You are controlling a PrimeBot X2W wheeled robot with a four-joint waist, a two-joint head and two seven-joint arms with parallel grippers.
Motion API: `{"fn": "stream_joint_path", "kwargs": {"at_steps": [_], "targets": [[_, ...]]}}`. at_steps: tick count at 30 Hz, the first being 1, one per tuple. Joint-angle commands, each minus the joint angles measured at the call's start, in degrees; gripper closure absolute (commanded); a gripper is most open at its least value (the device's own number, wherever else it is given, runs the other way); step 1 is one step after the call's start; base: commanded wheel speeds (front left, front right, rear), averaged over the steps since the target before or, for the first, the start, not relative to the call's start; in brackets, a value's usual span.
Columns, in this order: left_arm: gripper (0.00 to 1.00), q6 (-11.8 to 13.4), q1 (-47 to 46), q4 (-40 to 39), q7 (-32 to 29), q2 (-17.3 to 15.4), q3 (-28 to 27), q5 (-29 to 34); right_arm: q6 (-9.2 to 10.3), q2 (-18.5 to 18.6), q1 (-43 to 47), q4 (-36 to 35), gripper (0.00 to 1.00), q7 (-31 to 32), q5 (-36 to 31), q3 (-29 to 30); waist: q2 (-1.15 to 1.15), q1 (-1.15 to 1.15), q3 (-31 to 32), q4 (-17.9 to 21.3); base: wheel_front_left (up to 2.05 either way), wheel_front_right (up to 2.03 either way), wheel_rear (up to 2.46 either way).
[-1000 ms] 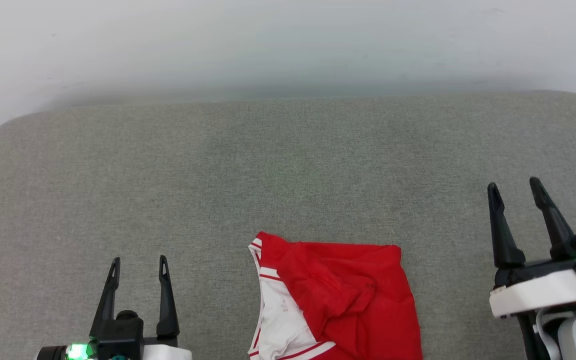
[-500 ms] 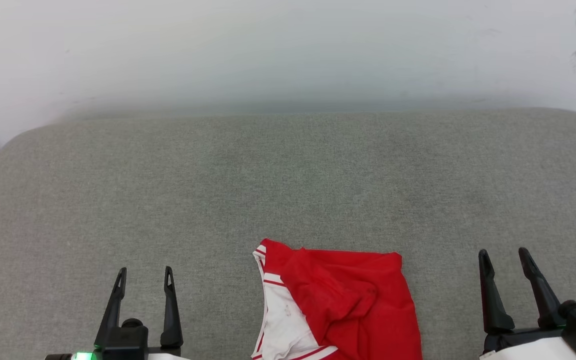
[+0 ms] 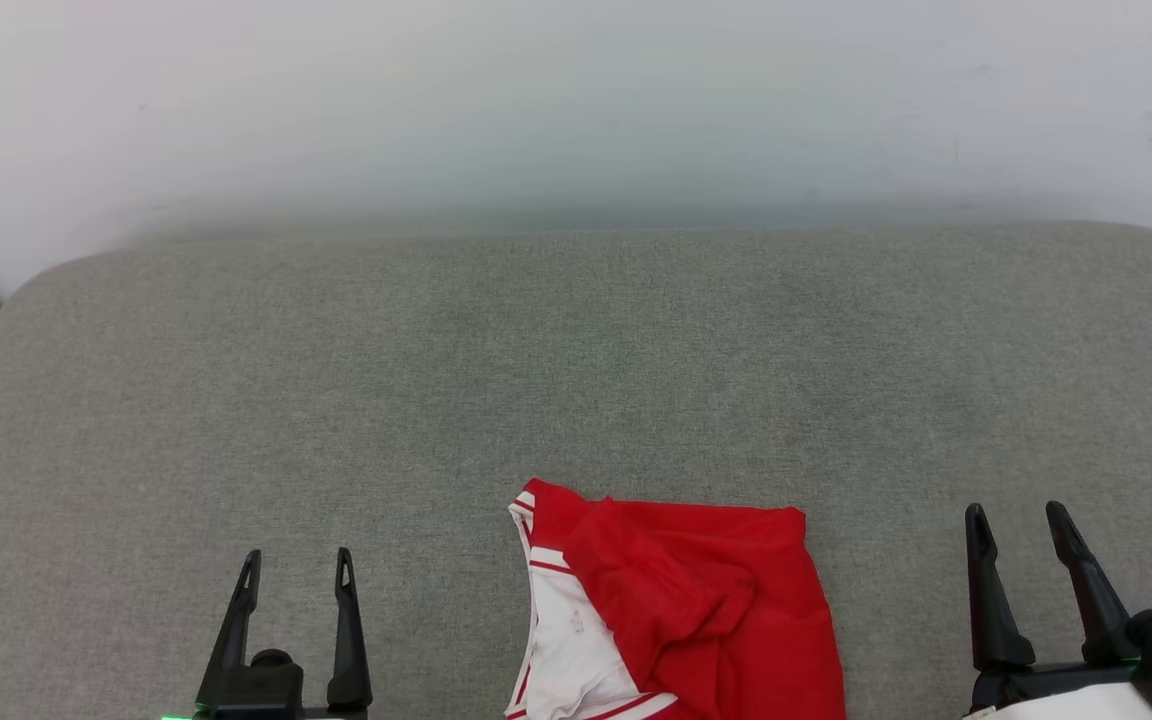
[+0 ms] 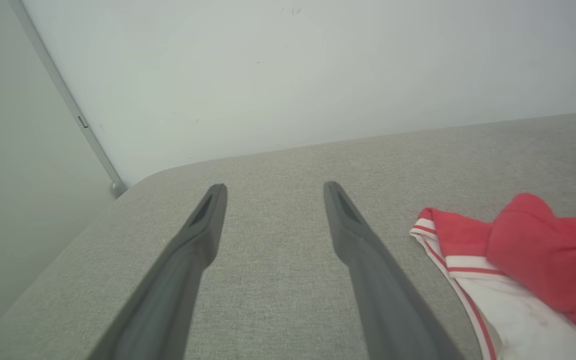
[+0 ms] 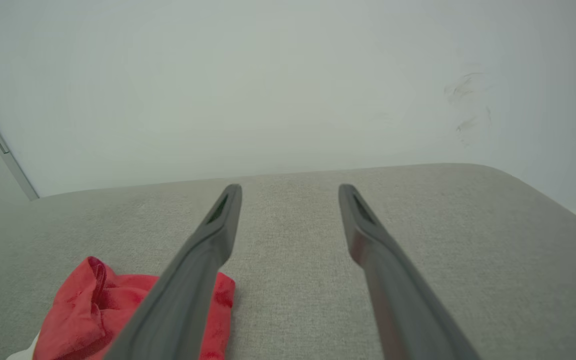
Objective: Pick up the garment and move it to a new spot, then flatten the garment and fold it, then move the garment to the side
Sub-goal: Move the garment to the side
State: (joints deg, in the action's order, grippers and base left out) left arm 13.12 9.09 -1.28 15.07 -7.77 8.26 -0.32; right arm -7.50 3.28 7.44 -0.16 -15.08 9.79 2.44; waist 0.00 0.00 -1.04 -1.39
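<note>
Change over the last second: the right gripper (image 3: 1016, 512) has drawn back from a forward, raised pose. It now sits low at the head view's right corner. The whole view also slides a little, which is camera motion. The left gripper (image 3: 298, 556) shifts only about as much as the scene does.

The garment, a red jersey-style T-shirt with a white sleeve and red-and-white striped trim (image 3: 696, 600), keeps its shape. On both grippers the fingers stand apart, with nothing between them and no cloth touched.

Reading: the arms look retracted and the cloth released, so the fold appears done. Whether the move aside remains, I cannot tell.

Location: the garment lies as a folded bundle on the grey woven-fabric cushion (image 3: 576, 380). It sits at the near edge, between the two grippers and apart from both.

Orientation: the striped corner points far-left, and the white sleeve side faces the left gripper. The long axis seems to run near to far, but the near end is cut off, so this is unconfirmed.
</note>
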Motion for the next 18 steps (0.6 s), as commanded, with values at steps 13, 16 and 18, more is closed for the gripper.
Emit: {"fn": "stream_joint_path", "kwargs": {"at_steps": [13, 16, 18], "targets": [[0.00, 0.21, -1.13, -0.01, 0.13, 0.37, -0.28, 0.06, 0.02, 5.69, -13.39, -6.80, 0.00, -0.09, -0.92, -0.63, 0.00, 0.00, -1.82, -0.11, 0.00, 0.00, 0.00], [0.00, 0.06, -1.52, 0.12, 0.13, 0.45, -0.20, 0.09, 0.02, 11.03, -18.10, -4.59, 0.00, 3.86, 1.30, -5.19, 0.00, 0.00, -2.41, -0.11, 0.00, 0.00, 0.00], [0.00, 0.00, -1.90, 0.17, 0.13, 0.44, -0.14, 0.15, 0.02, 15.16, -21.69, -4.12, 0.00, 8.71, 3.33, -8.36, 0.00, 0.00, -2.88, -0.16, 0.00, 0.00, 0.00]]}}
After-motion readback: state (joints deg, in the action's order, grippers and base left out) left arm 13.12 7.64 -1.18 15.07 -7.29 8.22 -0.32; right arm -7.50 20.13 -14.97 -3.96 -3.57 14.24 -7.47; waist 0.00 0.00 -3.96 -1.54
